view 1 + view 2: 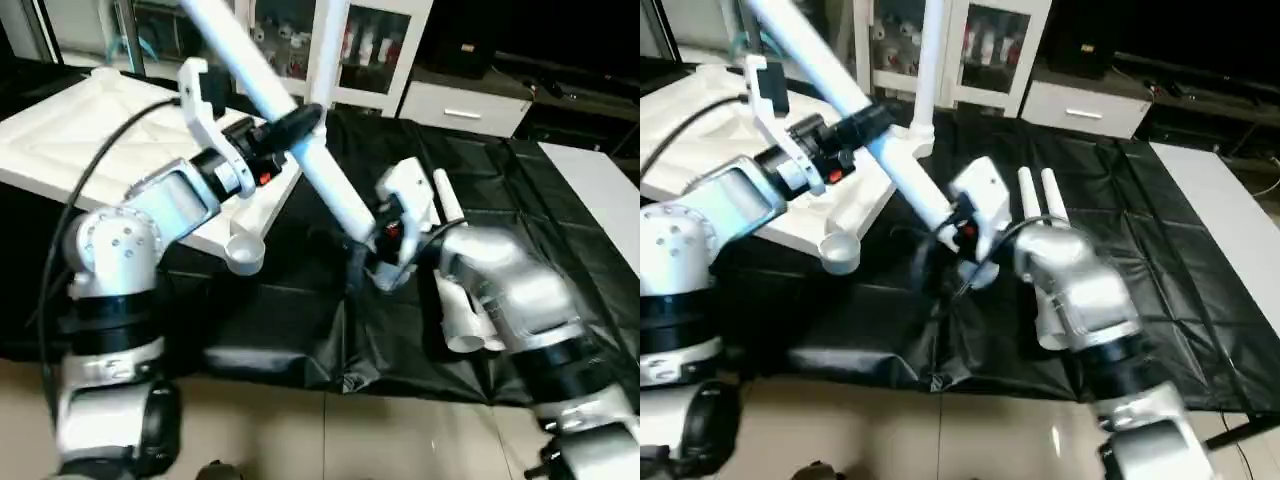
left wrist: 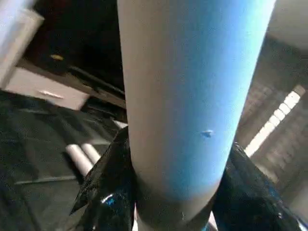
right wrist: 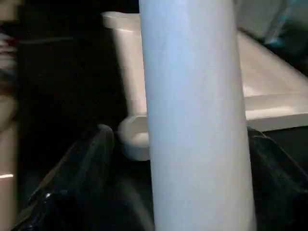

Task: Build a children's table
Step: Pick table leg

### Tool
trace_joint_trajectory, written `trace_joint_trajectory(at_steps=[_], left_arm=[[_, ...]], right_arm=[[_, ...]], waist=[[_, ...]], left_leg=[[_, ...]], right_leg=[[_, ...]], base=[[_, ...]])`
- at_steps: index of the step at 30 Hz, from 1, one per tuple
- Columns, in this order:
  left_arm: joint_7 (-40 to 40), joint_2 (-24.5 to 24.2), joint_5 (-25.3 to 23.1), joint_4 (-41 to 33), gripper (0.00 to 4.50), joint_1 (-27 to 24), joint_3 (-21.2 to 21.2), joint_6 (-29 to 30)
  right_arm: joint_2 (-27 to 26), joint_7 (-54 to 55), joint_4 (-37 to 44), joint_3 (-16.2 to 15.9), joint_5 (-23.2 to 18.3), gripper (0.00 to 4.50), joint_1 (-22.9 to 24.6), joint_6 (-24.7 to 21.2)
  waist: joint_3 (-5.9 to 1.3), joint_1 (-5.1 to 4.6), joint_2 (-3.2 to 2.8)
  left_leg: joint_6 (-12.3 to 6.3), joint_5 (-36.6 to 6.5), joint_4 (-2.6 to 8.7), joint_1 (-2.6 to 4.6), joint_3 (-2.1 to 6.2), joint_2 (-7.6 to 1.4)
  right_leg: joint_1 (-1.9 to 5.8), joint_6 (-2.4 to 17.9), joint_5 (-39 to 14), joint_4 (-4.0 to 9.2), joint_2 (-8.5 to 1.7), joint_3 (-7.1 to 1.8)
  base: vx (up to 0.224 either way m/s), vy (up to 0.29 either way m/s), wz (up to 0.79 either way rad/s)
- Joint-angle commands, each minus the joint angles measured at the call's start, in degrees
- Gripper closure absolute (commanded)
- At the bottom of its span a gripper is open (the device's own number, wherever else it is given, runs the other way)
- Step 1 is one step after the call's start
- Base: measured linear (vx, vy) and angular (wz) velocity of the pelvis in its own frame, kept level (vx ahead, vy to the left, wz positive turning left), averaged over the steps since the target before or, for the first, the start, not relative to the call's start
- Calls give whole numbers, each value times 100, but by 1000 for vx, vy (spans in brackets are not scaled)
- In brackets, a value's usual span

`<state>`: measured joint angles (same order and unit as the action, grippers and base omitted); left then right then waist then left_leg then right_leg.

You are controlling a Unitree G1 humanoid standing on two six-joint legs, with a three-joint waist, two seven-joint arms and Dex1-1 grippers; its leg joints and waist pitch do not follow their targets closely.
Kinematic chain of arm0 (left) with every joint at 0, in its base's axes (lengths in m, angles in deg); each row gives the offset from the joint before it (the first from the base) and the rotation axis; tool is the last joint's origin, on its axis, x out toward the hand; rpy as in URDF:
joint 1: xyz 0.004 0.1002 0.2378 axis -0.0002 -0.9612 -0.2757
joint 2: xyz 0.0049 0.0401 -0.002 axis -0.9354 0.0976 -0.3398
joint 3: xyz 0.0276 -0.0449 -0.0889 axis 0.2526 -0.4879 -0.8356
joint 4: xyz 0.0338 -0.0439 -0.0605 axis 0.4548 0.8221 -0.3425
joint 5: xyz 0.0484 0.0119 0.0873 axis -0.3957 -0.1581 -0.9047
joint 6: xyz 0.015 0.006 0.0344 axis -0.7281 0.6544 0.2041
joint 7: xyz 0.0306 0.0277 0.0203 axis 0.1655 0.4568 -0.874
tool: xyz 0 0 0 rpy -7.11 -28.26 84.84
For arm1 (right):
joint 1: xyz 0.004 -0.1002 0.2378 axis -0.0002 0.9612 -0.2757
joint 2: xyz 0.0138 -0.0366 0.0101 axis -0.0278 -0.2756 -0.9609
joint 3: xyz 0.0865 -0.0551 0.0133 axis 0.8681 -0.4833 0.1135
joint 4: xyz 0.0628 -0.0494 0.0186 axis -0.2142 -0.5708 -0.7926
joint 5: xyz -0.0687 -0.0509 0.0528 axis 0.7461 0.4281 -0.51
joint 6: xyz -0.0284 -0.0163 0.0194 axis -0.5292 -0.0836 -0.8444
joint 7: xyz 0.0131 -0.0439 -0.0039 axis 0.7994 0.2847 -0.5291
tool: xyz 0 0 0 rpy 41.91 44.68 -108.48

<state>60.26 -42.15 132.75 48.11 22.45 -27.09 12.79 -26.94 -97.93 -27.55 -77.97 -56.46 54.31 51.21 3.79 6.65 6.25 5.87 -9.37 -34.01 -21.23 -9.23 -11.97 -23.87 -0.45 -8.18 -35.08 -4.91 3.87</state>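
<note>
A: What is on the left?
B: The tabletop (image 1: 90,140) lies upside down at the worktable's (image 1: 1160,260) left edge. One leg (image 1: 930,70) stands up in its far corner.
A: And the left gripper (image 1: 290,128)?
B: It squeezes a slanted leg (image 1: 300,150).
A: And the right gripper (image 1: 372,262)?
B: Its fingers (image 3: 77,183) stand wide apart around that leg's low end, not squeezing. Two more legs (image 1: 1040,205) lie near the right arm.

So the left gripper (image 1: 290,128) is clamping a long white tubular leg (image 1: 262,85) slanting over the black-covered worktable (image 1: 500,200), and the right gripper (image 1: 375,250) is sitting at its lower end.
</note>
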Motion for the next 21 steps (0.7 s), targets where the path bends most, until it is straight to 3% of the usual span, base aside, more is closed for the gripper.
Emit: trace_joint_trajectory(at_steps=[1,4,7,11,17,18,21], left_arm=[[425,-56,244,-194,278,51,214,138],[727,-169,310,-269,278,36,310,203],[1208,-327,494,-411,278,6,397,371],[1780,-577,588,-527,278,-38,538,436],[2149,-733,593,-573,278,-11,623,424],[2156,-736,592,-574,278,-11,626,422],[2275,-780,570,-563,278,-1,650,409]], right_arm=[[143,-338,86,243,-397,73,-160,-396],[227,-533,72,349,-561,73,-223,-630],[396,-874,90,536,-954,73,-297,-1198],[795,-1347,126,479,-1283,73,-176,-1638],[1105,-1787,284,331,-1400,73,19,-2002],[1108,-1794,287,333,-1409,99,22,-2009],[1184,-1884,292,351,-1537,117,49,-2121]], waist=[[-428,29,-185],[-425,36,-187],[-437,67,-174],[-431,118,-163],[-431,197,-143],[-428,206,-140],[-435,203,-142]], left_leg=[[277,-1742,423,82,-16,-61],[360,-1852,426,97,-11,-67],[364,-1764,420,91,-8,-59],[367,-1728,421,92,-11,-68],[398,-1678,421,86,-17,-71],[414,-1712,420,91,-17,-72],[421,-1715,416,83,-14,-65]], right_leg=[[321,957,-1357,345,-232,-189],[293,923,-1647,366,-239,-184],[311,931,-1637,354,-242,-179],[302,921,-1648,357,-240,-176],[301,874,-1724,363,-250,-183],[290,859,-1780,369,-251,-180],[299,849,-1822,370,-254,-177]], base=[[0,0,0],[0,0,0],[0,0,0],[0,0,0],[0,0,0],[0,0,0],[0,0,0]])
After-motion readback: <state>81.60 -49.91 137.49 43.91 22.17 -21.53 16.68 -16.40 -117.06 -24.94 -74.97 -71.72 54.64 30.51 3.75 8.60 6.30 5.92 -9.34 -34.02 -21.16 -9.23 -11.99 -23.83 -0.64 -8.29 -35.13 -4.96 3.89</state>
